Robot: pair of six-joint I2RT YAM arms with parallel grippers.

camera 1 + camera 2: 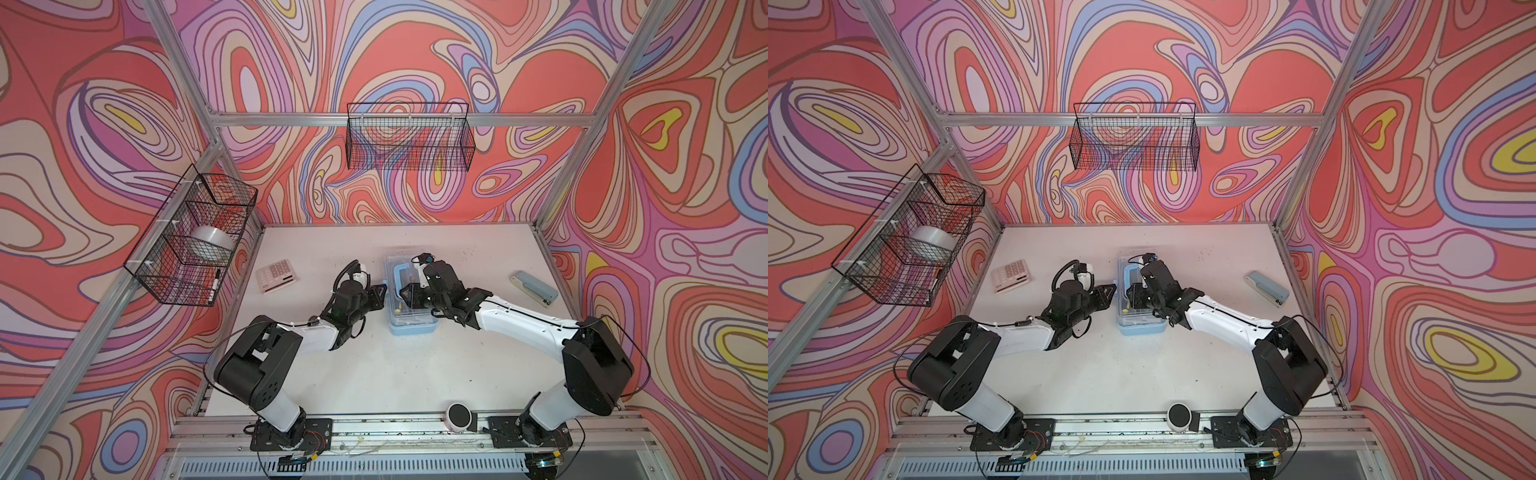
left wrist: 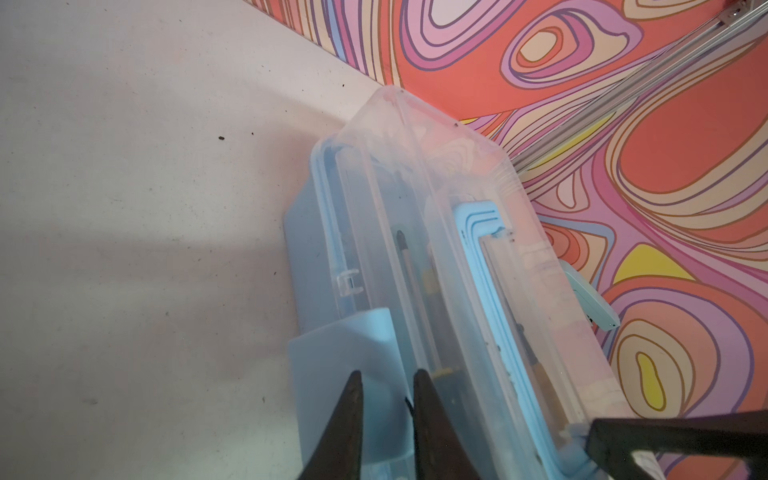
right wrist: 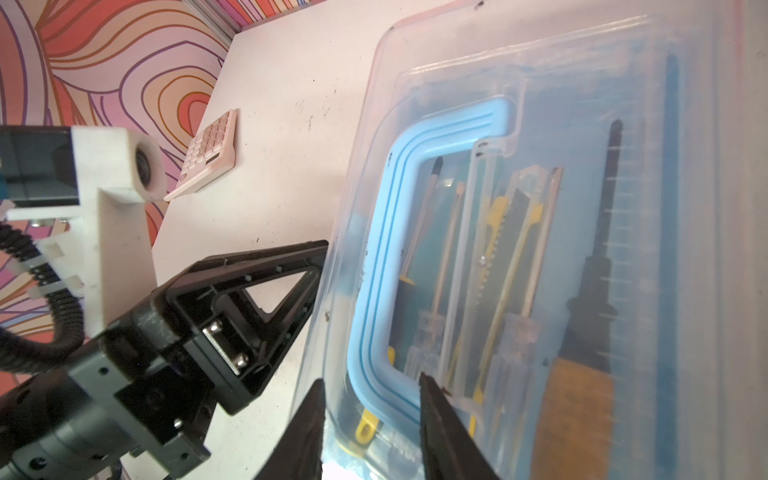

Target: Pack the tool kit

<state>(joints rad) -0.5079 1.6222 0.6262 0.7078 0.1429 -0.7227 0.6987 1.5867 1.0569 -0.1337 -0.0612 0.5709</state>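
The tool kit case (image 1: 413, 328) (image 1: 1140, 328) lies mid-table, light blue, with its clear lid (image 3: 582, 104) down. Through the lid I see screwdrivers (image 3: 449, 249) and a yellow-black cutter (image 3: 519, 216). The pale-blue handle (image 3: 374, 249) (image 2: 478, 232) lies flat on the lid. My left gripper (image 1: 384, 291) (image 1: 1113, 291) (image 2: 387, 374) is at the case's left side. Its jaws are a narrow gap apart, over the face of a pale-blue latch flap (image 2: 345, 345). My right gripper (image 1: 405, 293) (image 1: 1131, 291) (image 3: 370, 386) hovers over the lid, open, straddling one leg of the handle and the lid's rim.
A pinkish calculator (image 1: 276, 276) (image 1: 1011, 276) (image 3: 212, 153) lies at the back left and a grey-blue stapler (image 1: 534, 286) (image 1: 1266, 289) at the right. Wire baskets (image 1: 409, 137) (image 1: 191, 237) hang on the back and left walls. A round black puck (image 1: 459, 415) sits on the front rail.
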